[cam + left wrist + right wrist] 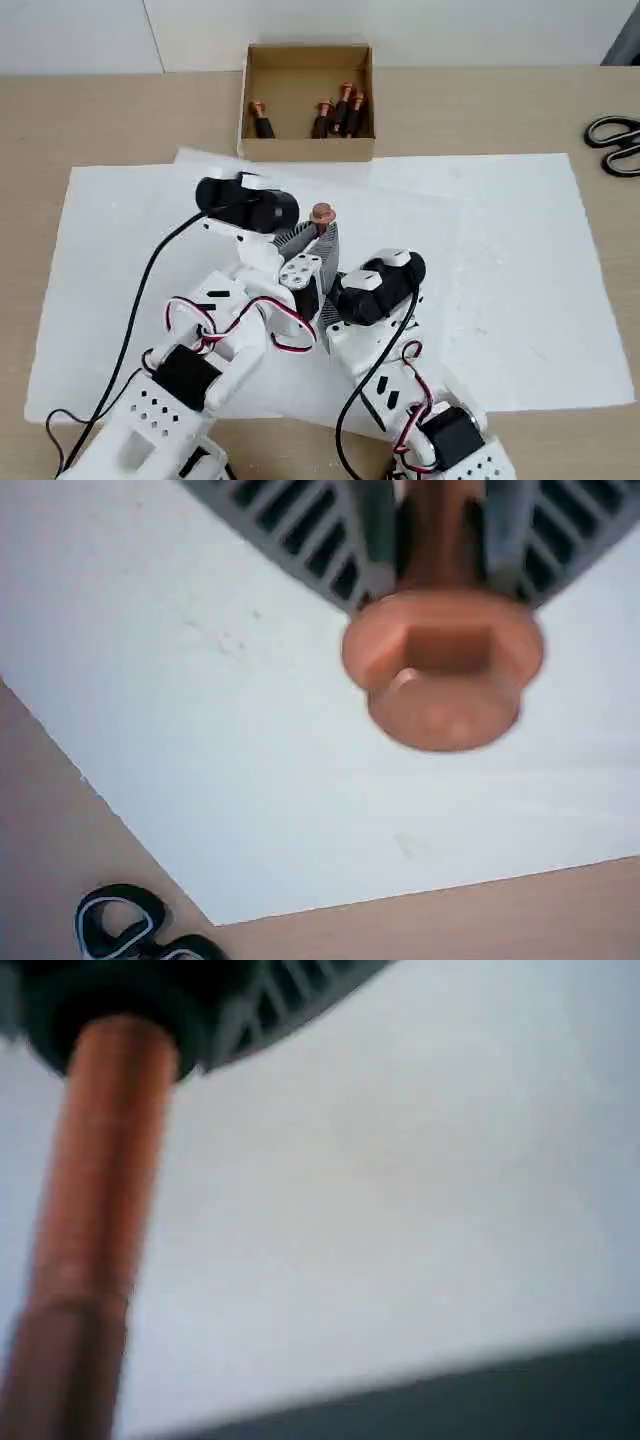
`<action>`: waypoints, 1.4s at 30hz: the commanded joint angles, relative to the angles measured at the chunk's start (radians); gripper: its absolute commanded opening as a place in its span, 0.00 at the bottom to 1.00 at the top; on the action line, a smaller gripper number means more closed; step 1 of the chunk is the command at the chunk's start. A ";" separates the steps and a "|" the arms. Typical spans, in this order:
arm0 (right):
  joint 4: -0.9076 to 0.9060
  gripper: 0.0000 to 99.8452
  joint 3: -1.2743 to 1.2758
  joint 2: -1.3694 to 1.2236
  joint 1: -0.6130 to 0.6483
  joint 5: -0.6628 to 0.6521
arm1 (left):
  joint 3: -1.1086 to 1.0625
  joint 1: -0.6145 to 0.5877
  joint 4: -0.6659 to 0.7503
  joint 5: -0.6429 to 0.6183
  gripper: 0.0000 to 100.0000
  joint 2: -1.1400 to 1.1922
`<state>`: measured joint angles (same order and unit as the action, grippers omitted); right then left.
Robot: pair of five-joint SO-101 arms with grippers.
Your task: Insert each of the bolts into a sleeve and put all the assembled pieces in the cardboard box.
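Bolt (440, 670) sits clamped in left gripper (440, 540), right gripper (120, 990) holding sleeve (50, 1020).

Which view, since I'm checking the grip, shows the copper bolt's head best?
The left wrist view: the bolt's head is close, its hexagon plain, with the left gripper shut on the shank behind it. The high view shows the head small. The right wrist view shows the shank entering a dark sleeve.

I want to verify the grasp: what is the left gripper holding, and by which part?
The left gripper holds the copper bolt by its shank, directly behind the hexagonal head.
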<state>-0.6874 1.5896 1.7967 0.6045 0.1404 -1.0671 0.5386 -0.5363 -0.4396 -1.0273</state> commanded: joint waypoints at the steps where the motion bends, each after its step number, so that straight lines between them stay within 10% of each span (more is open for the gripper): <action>1: 0.025 0.00 -0.008 0.016 0.002 0.005 | -0.012 0.011 0.020 0.008 0.01 -0.017; 29: 0.025 0.00 -0.008 0.016 0.001 0.005 | -0.048 0.126 -0.153 0.080 0.01 -0.017; 42: 0.025 0.00 -0.006 0.016 -0.004 0.005 | 0.173 0.117 -0.416 0.075 0.24 -0.018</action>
<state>-0.6874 1.5911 1.7967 0.5984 0.1389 -0.9828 0.6383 -0.9122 -0.3736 -1.0303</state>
